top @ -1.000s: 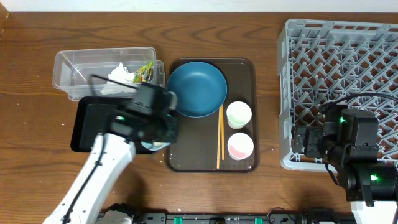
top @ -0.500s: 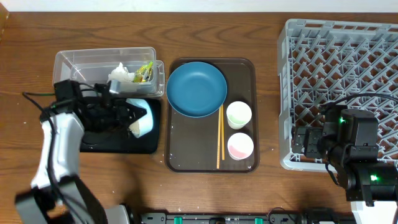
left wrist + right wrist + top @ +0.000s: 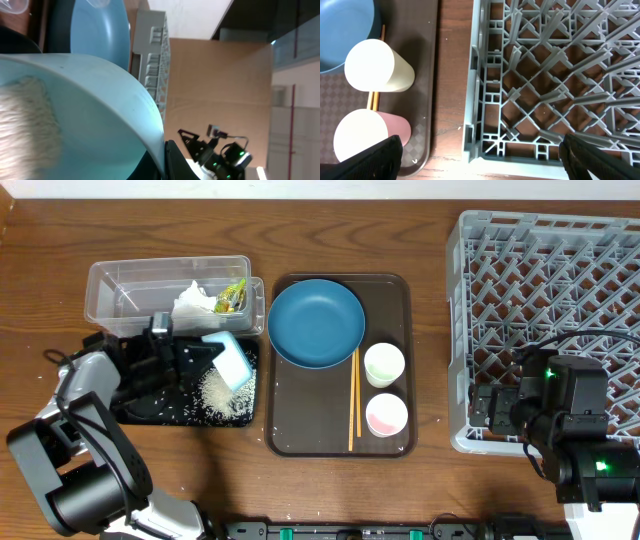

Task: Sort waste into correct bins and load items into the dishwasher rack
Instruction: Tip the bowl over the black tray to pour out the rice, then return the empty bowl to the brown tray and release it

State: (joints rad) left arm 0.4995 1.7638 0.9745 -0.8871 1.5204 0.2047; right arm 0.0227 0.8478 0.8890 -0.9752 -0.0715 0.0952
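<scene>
Left tool [image 3: 203, 360] clamps tilted bowl [image 3: 232, 362]; rice [image 3: 222, 392] heaps on black tray [image 3: 140, 408] below it. Overtilt could scatter grains onto desk [image 3: 60, 300]. Right tool [image 3: 484, 408] wide, empty.

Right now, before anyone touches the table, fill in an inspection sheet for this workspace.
Surface: wooden table.
Job's things: bowl tipped over black tray, rice lying in it; tissue and wrapper in clear tub; plate, chopsticks, green cup, pink cup on brown tray; rack looks empty.
Clutter: nothing seen.
Grippers: left fingers shut on bowl; right fingers open at rack's corner.
Cables: black cable across rack.
Surroundings: pale strip past far edge.
</scene>
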